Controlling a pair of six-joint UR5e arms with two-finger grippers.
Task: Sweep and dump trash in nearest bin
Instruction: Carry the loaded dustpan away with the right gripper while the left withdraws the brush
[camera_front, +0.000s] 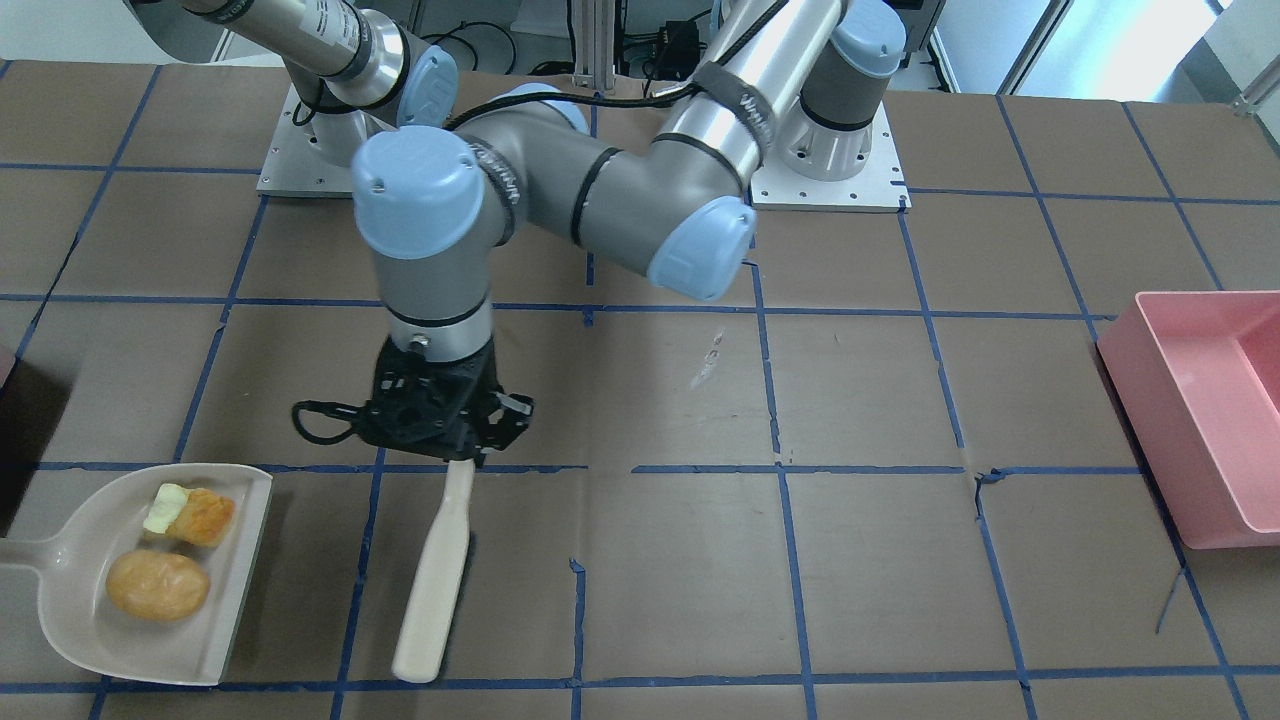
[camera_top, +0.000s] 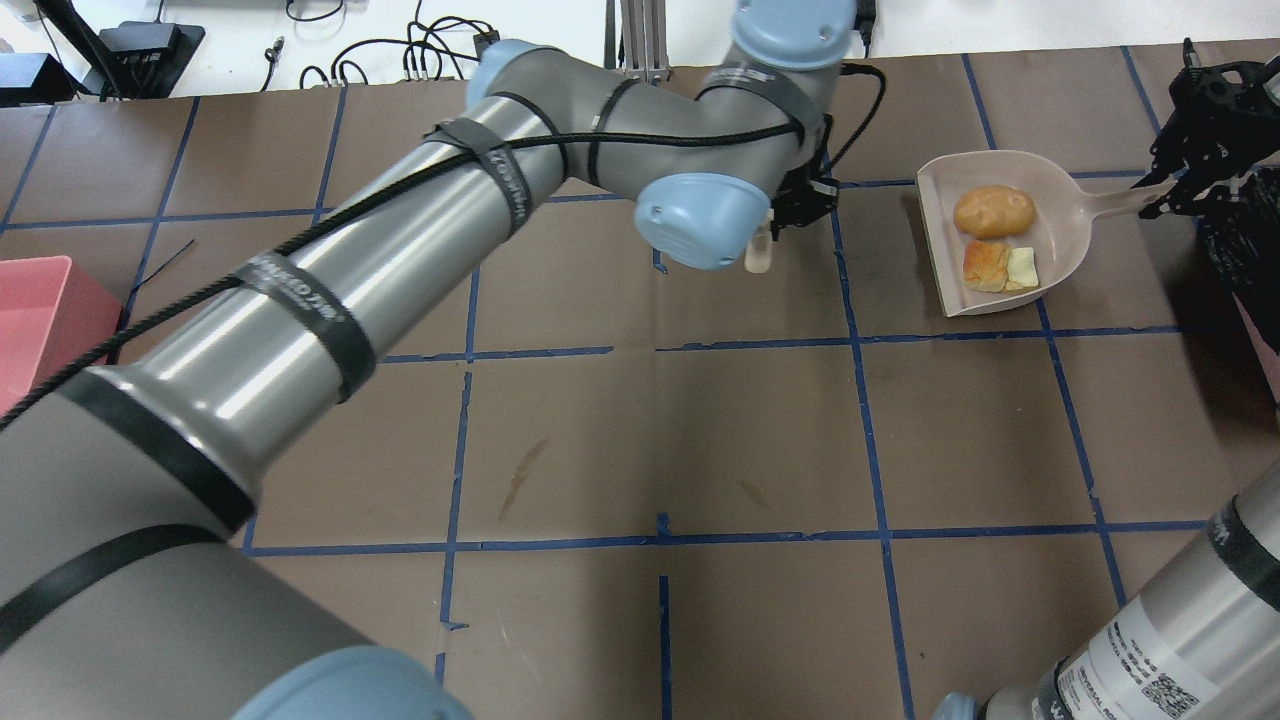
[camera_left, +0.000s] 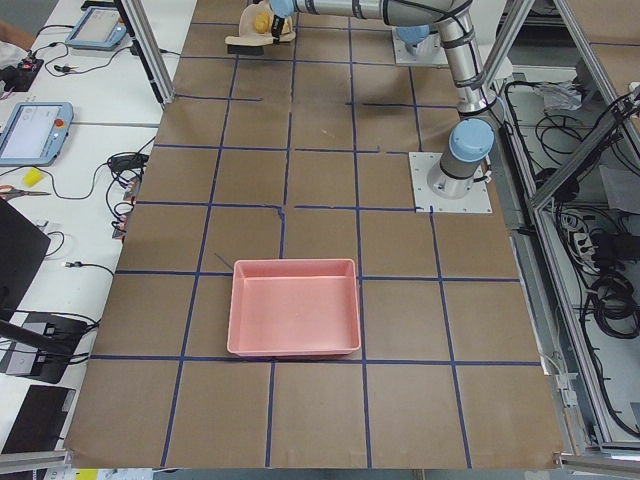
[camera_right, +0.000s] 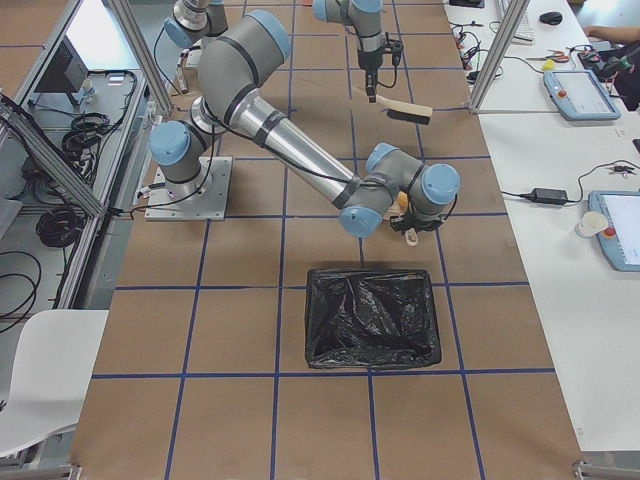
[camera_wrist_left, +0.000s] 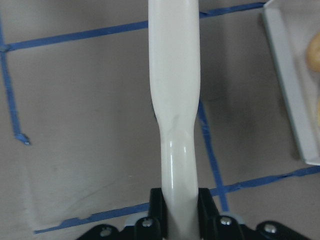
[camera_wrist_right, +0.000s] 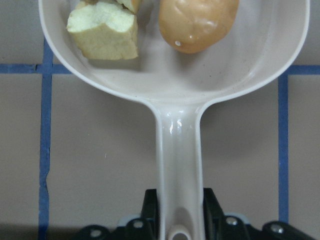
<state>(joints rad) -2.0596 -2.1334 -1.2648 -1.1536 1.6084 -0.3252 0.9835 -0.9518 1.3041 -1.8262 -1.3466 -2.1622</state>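
A beige dustpan (camera_front: 90, 605) lies on the table and holds the trash: a tan potato-shaped lump (camera_front: 158, 585), an orange-brown bread chunk (camera_front: 208, 515) and a pale green-white piece (camera_front: 166, 508). My right gripper (camera_wrist_right: 180, 215) is shut on the dustpan's handle (camera_wrist_right: 179, 150); it also shows in the overhead view (camera_top: 1165, 190). My left gripper (camera_front: 462, 455) is shut on the cream brush handle (camera_front: 432, 580), a little beside the pan's open edge. The bin (camera_right: 372, 317), lined with a black bag, stands just beyond the right gripper; the overhead view shows its bag (camera_top: 1240, 250).
A large bright pink tub (camera_front: 1200, 420) stands at the far end of the table on my left side. The left arm (camera_top: 420, 220) reaches across the middle of the table. Blue tape lines grid the brown surface.
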